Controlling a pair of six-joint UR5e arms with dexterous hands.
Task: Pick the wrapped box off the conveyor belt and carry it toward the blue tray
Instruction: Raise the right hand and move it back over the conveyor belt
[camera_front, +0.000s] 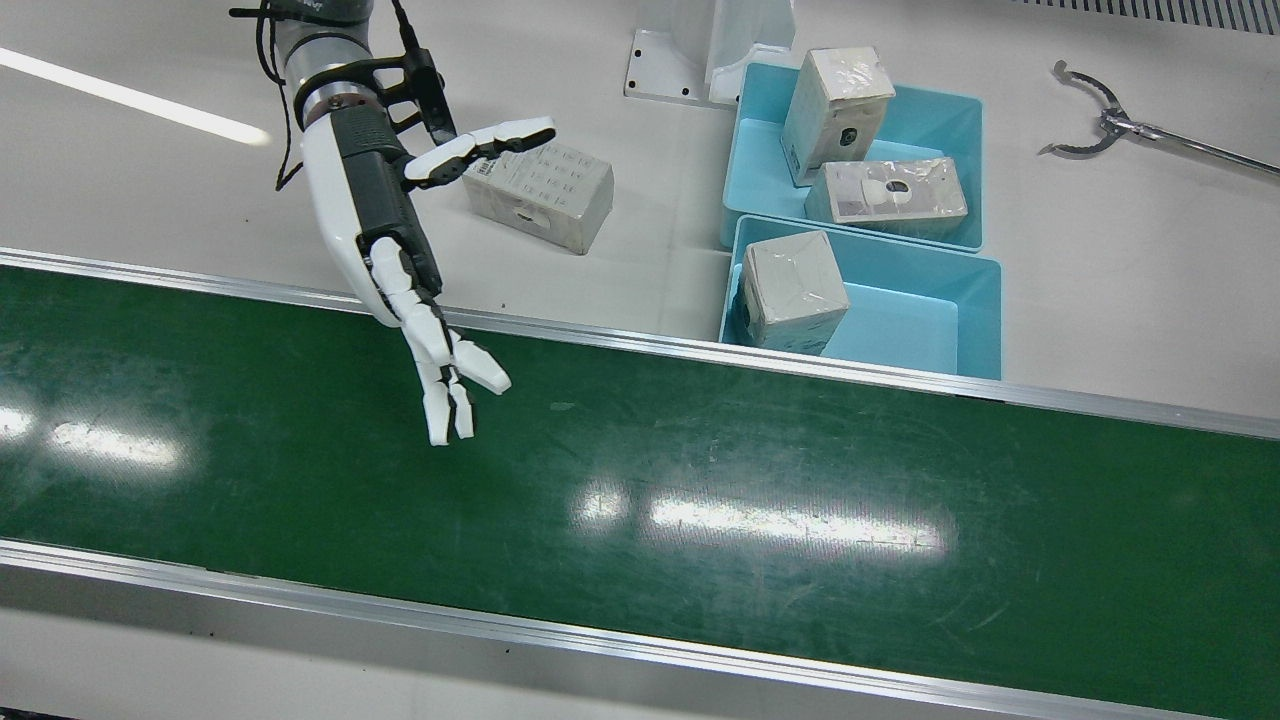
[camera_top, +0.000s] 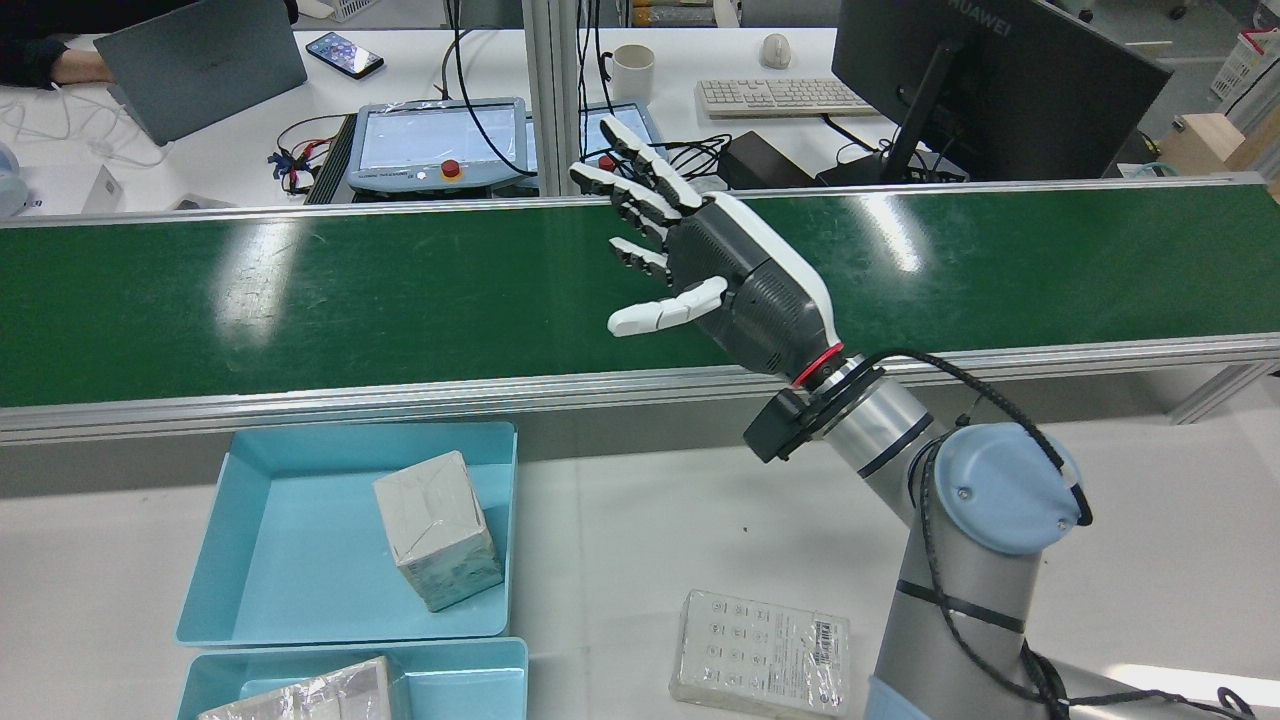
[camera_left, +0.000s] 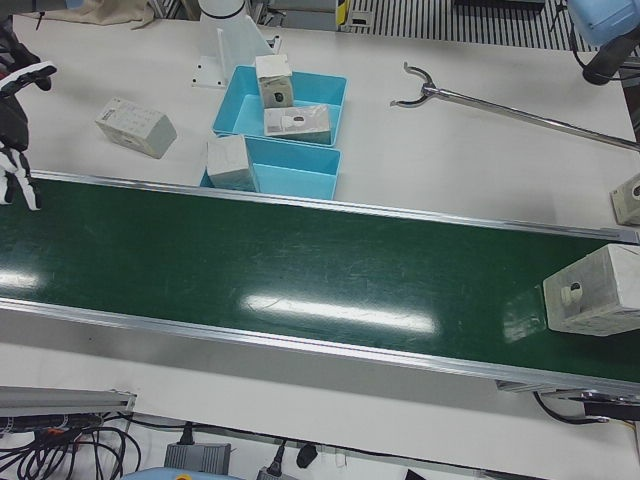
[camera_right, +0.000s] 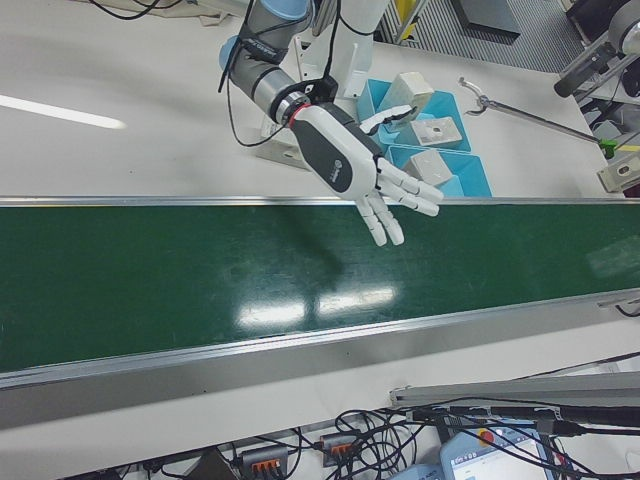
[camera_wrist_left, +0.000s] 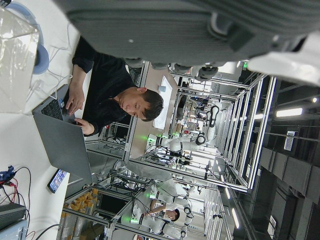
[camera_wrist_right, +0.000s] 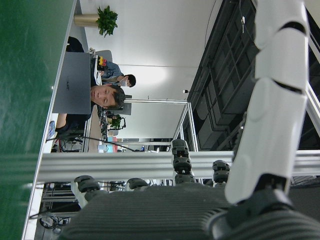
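Wrapped box (camera_left: 597, 290) sits on the green belt (camera_left: 300, 275) at its far end, well apart from right hand (camera_front: 400, 215), which hovers over the belt's edge, fingers spread, holding nothing. Beyond the belt, blue trays (camera_front: 955, 320) on bench (camera_front: 1100, 290) hold three boxes. Left hand: can't tell.

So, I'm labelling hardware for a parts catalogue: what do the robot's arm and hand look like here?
The right hand has a white shell over dark grey ribbed panels, with white fingers jointed in black. A red ring marks its wrist. The right arm is silver-grey tube with pale blue joint caps; a black cable loops along it, and a small black box sits beside the wrist. The left hand shows only as a dark grey blur.
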